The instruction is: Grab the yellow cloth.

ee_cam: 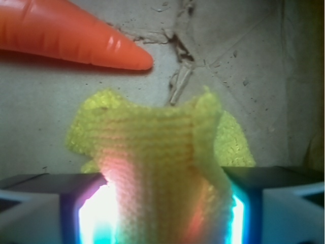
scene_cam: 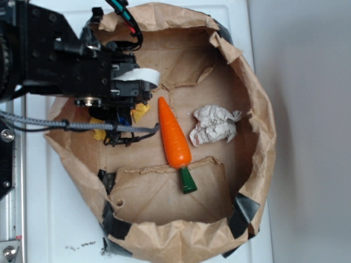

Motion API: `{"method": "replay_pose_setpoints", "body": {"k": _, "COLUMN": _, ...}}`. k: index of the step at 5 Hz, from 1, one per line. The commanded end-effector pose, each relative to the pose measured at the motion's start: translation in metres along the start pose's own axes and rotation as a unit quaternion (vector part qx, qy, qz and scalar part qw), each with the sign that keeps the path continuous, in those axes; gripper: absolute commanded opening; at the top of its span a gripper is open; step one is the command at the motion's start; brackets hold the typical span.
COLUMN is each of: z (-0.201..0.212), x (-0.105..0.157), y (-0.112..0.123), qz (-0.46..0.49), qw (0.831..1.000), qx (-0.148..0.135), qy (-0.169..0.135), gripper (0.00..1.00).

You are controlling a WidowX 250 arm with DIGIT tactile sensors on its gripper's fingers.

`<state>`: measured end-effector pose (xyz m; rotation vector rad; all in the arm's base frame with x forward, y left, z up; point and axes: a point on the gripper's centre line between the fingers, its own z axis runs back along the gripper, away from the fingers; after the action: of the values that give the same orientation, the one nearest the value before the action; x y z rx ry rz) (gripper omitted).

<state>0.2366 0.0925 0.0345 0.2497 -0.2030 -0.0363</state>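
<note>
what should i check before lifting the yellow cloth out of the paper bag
1. Cloth between the fingers: ok. In the wrist view the yellow cloth rises between both fingers.
2. Grip firm enough to lift: cannot tell. The fingers flank the cloth, but full closure is not visible.
3. Only cloth caught: ok. The carrot lies apart from the fingers, its tip beyond the cloth's edge.
4. Paper wad clear: ok. It sits on the far side of the carrot from the gripper.
5. Bag wall clear of the arm: cannot tell. The arm covers the near rim in the exterior view.
</note>
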Motion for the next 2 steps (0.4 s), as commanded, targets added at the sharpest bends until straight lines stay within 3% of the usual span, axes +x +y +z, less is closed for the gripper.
{"method": "replay_pose_setpoints", "body": {"k": 1, "z": 0.07, "x": 0.033, "y": 0.002, "qz": 0.023, "qw": 0.999, "qx": -0.014, "qy": -0.034, "gripper": 0.0}}
{"method": "replay_pose_setpoints", "body": {"k": 2, "z": 0.108, "x": 0.046, "y": -0.006, "qz": 0.045, "qw": 0.997, "qx": -0.04, "qy": -0.045, "gripper": 0.0}}
